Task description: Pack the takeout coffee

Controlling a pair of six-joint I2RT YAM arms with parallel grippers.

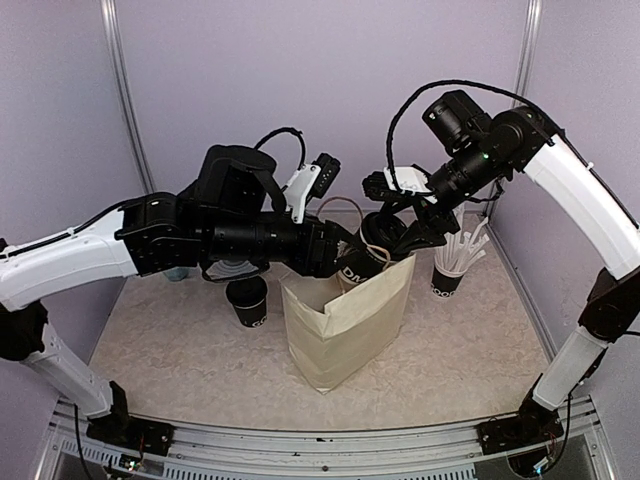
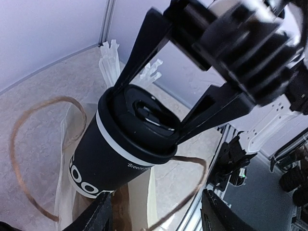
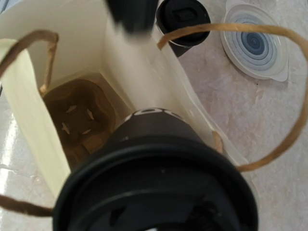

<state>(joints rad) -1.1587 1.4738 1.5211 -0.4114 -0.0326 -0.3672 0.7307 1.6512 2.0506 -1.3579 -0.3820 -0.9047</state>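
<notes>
A lidded black takeout coffee cup (image 1: 360, 262) hangs tilted over the mouth of the beige paper bag (image 1: 345, 318). My right gripper (image 2: 147, 115) is shut on its lid rim, one black finger (image 2: 139, 53) on each side. My left gripper (image 2: 156, 214) is open beside the cup, its fingers apart and off the cup. In the right wrist view the held cup's lid (image 3: 159, 187) fills the foreground and hides the fingers. A second lidded coffee cup (image 1: 248, 300) (image 3: 183, 19) stands on the table left of the bag.
The bag (image 3: 29, 96) stands open with brown rope handles and a cardboard cup carrier (image 3: 79, 120) at its bottom. A black cup of white straws (image 1: 452, 265) stands right of the bag. A translucent blue cup (image 3: 255, 43) sits beyond the second coffee. Enclosure walls surround the table.
</notes>
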